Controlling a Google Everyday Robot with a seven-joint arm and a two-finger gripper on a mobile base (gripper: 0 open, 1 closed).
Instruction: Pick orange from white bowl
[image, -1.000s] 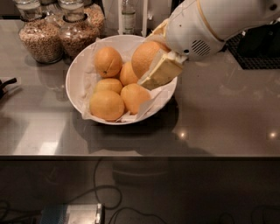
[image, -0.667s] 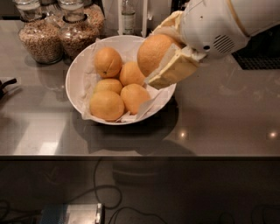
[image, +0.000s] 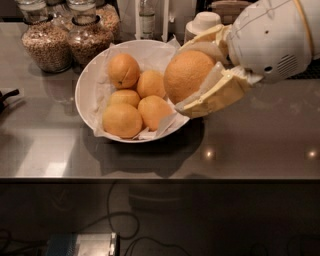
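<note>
Grey counter (image: 250, 145): white bowl (image: 81, 102), grain jars (image: 47, 44); gripper (image: 184, 76) holding orange (image: 192, 70) over bowl edge.

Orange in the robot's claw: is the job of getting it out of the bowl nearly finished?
Nearly. Done: the gripper is shut on the orange, which sits raised out of the pile. In hand: it hangs by the white bowl's right rim. Left: carry it clear; the other five oranges lie in the bowl.
</note>
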